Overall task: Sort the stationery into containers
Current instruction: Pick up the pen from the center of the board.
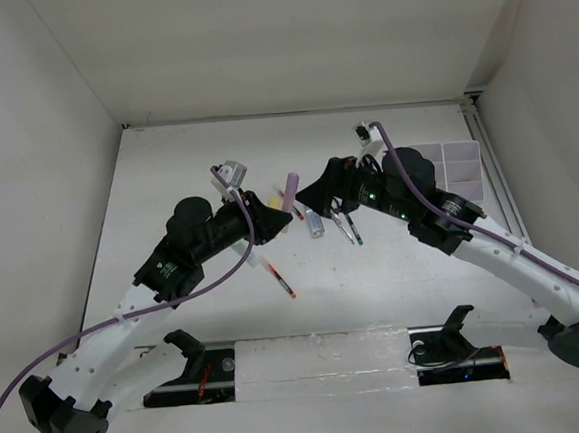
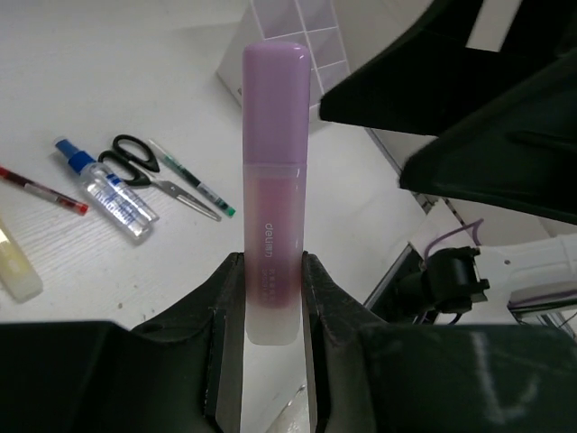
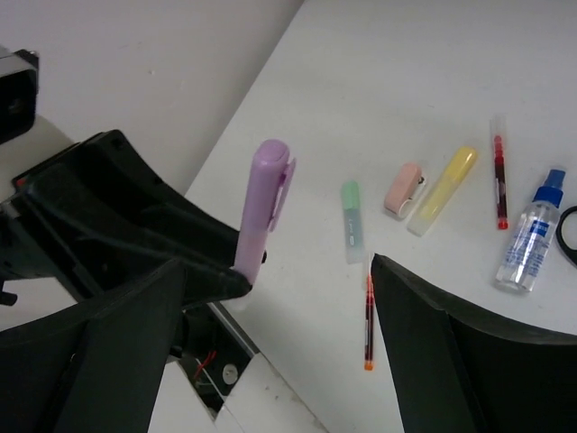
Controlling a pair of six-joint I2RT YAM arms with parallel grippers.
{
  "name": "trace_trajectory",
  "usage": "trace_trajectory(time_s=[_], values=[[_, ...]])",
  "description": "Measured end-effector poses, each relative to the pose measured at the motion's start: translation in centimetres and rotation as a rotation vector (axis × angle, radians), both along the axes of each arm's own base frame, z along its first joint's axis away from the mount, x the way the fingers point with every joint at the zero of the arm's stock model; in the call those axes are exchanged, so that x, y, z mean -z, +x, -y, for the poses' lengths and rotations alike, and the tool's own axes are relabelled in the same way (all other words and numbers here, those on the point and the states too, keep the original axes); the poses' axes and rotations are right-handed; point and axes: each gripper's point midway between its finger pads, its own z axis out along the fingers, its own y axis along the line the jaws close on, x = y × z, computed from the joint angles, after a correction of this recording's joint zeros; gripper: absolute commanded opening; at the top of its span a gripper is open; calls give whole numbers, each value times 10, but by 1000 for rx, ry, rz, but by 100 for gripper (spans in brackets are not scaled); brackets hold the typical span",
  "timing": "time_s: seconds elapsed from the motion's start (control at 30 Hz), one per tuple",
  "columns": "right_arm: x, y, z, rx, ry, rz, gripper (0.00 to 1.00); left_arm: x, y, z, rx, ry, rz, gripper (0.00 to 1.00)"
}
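My left gripper (image 1: 274,218) (image 2: 270,316) is shut on the lower end of a pastel pink-purple stubby stick (image 1: 291,191) (image 2: 275,171) and holds it upright above the table. My right gripper (image 1: 315,191) (image 3: 279,343) is open and empty, with its jaws on either side of the stick (image 3: 262,203), not touching it. The white divided organizer (image 1: 451,169) (image 2: 297,36) stands at the far right. On the table lie green (image 3: 352,221), peach (image 3: 403,189) and yellow (image 3: 444,189) sticks, two red pens (image 3: 368,320) (image 3: 499,180), a blue-capped bottle (image 3: 532,234) and the scissors (image 2: 135,158).
A dark pen with a green tip (image 2: 194,180) lies beside the scissors. In the top view the bottle (image 1: 315,222), the scissors (image 1: 342,220) and a red pen (image 1: 279,277) lie under and near the two grippers. A metal rail runs along the far table edge.
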Motion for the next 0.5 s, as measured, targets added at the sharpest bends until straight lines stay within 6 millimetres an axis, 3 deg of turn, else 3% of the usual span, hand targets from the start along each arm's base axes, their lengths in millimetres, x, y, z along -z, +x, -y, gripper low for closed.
trace_trajectory(time_s=[0.13,0.27,0.43,0.5], values=[[0,5,-7,0,21,-10,88,-12,-8,5,55,-31,39,0],[-1,11,-14,3,46,-8,81,-9,-11,8,82,-33,42,0],[13,19,-26,0,32,-41,50,-3,-11,10,93,-22,28,0],[20,20,-32,-5,25,-59,49,-1,-9,10,90,-18,24,0]])
